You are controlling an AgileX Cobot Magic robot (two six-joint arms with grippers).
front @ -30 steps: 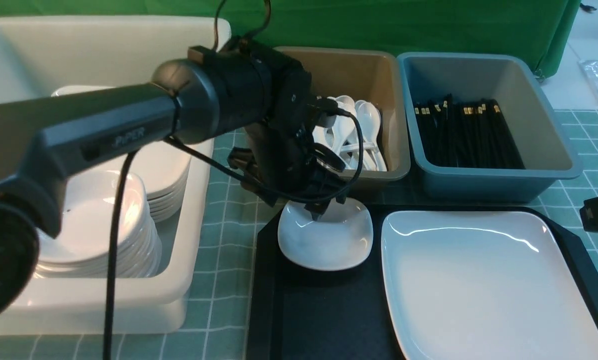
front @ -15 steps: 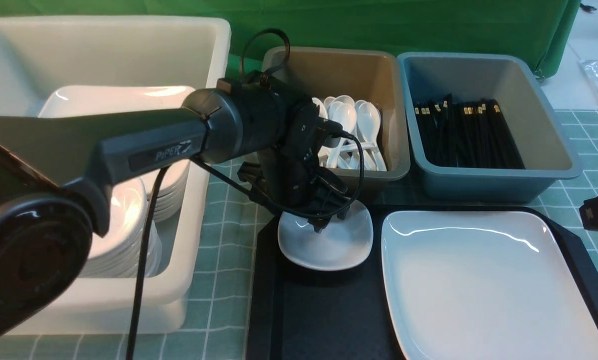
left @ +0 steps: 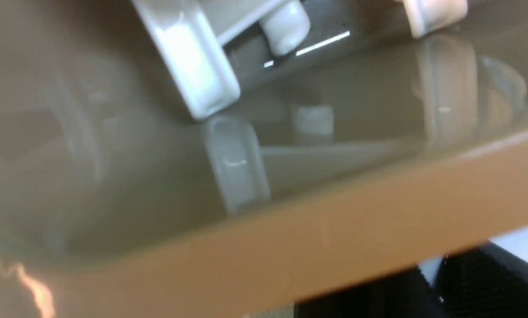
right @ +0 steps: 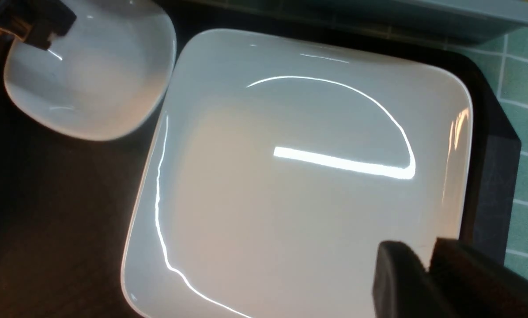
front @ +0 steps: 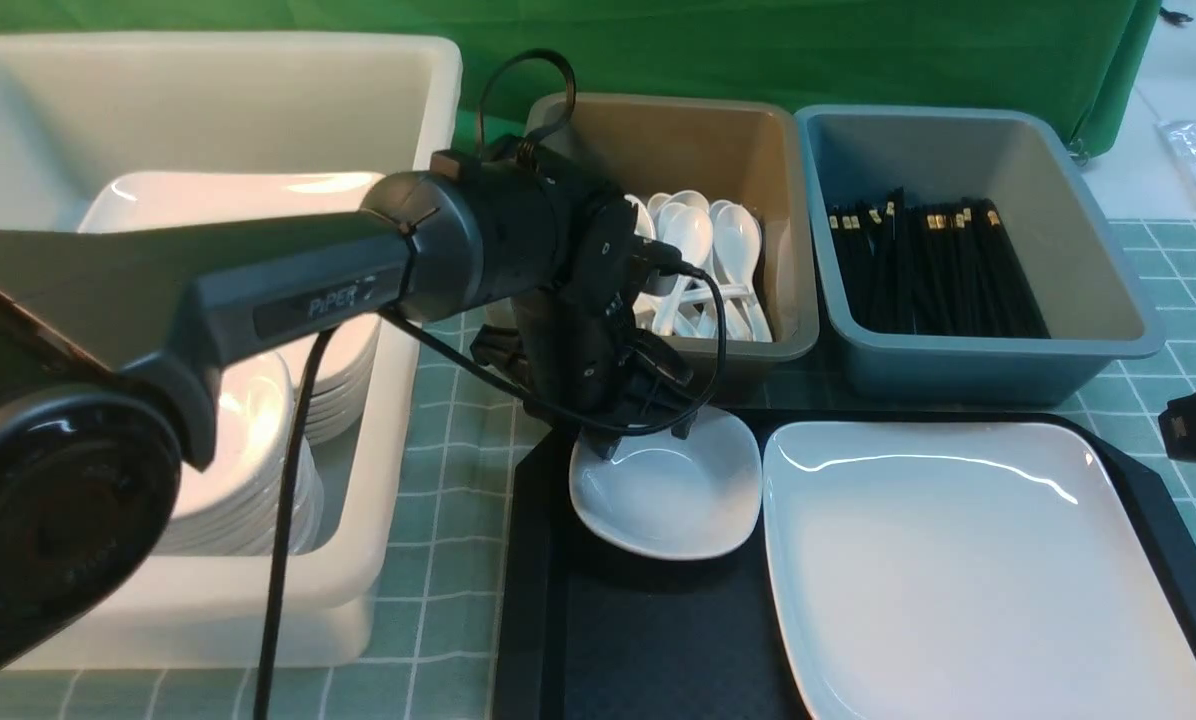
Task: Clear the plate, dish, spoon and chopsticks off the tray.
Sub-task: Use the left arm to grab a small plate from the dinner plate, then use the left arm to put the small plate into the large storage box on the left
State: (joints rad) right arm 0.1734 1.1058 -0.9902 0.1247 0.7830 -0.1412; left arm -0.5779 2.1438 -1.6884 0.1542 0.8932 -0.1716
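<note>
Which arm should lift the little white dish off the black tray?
Left. The left tool sits on the far rim of the small dish, seemingly pinching it. The right tool waits by the big plate, away from the dish.

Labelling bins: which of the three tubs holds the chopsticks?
The blue-grey tub, farthest right: black chopsticks lie in it. The brown middle tub holds white spoons; the big white tub on the left holds stacked plates.

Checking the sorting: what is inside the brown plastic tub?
Glossy white soup spoons lie piled in the brown plastic tub. The black left arm covers its near-left part, so anything there is hidden.
</note>
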